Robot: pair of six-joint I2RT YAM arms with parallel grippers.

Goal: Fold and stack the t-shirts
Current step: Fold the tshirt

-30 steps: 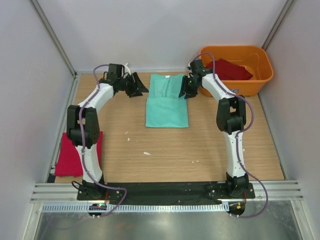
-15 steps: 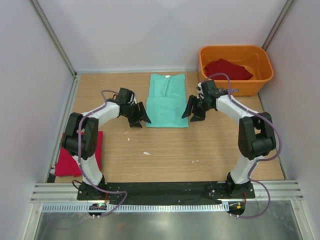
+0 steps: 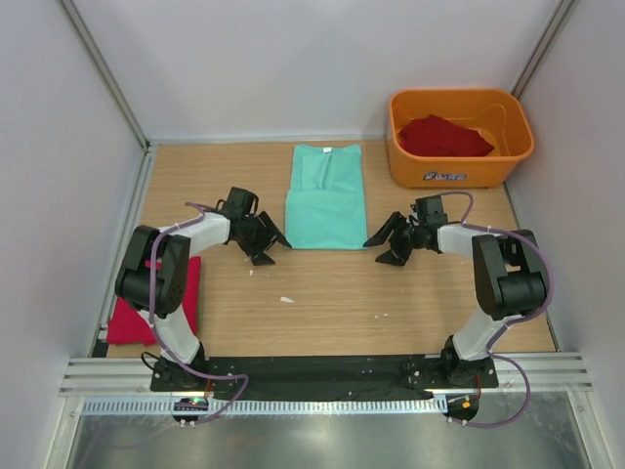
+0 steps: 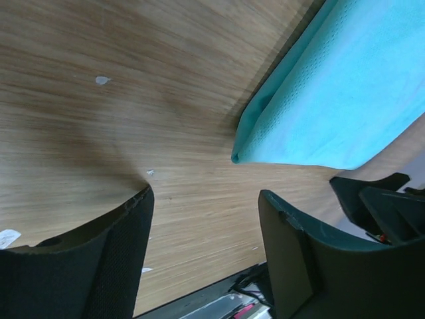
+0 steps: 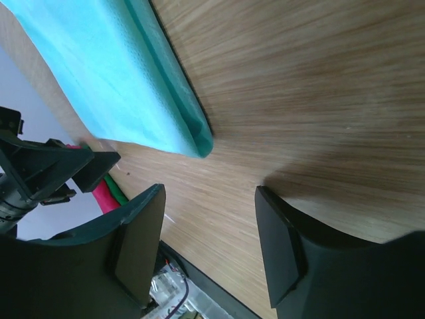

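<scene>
The mint-green t-shirt (image 3: 326, 197) lies on the table folded into a long strip, neck at the far end. My left gripper (image 3: 270, 248) is open and empty, just left of the shirt's near left corner (image 4: 249, 153). My right gripper (image 3: 383, 249) is open and empty, just right of the shirt's near right corner (image 5: 199, 143). A folded deep red t-shirt (image 3: 132, 303) lies at the table's left edge. Another deep red t-shirt (image 3: 444, 137) lies crumpled in the orange tub (image 3: 516, 147).
The orange tub stands at the back right corner. Small white scraps (image 3: 286, 299) lie on the wood near the middle. Grey walls close in the table on the left, back and right. A black rail (image 3: 322, 369) runs along the near edge.
Both grippers have moved from the shirt's far end down along its sides to its near corners. The shirt has not moved.
</scene>
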